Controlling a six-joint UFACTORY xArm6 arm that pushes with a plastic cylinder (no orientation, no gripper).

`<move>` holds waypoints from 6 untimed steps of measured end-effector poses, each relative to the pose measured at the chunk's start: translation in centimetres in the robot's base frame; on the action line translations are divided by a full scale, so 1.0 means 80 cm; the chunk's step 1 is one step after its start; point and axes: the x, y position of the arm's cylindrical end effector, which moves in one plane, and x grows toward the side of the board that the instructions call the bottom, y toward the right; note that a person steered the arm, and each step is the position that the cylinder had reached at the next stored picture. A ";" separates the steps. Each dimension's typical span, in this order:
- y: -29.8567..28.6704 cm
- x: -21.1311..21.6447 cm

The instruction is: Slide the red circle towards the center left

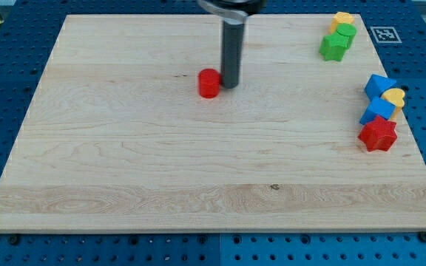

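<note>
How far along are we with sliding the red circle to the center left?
Done: my tip is placed right against the red circle, on its side toward the view's right, so a leftward push is lined up. In hand: the circle sits near the board's middle, slightly toward the view's top. Left: nearly the whole slide toward the left edge of the board.

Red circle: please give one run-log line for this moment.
red circle upper-middle | my tip at its right side | not yet center left

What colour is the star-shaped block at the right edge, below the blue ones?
Red. The red star block shows clearly in the camera view, just below the blue blocks.
</note>
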 end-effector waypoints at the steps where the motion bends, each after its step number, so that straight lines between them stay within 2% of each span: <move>1: -0.076 0.000; 2: -0.089 0.001; 3: -0.061 0.012; 4: -0.078 0.022; 6: -0.174 0.022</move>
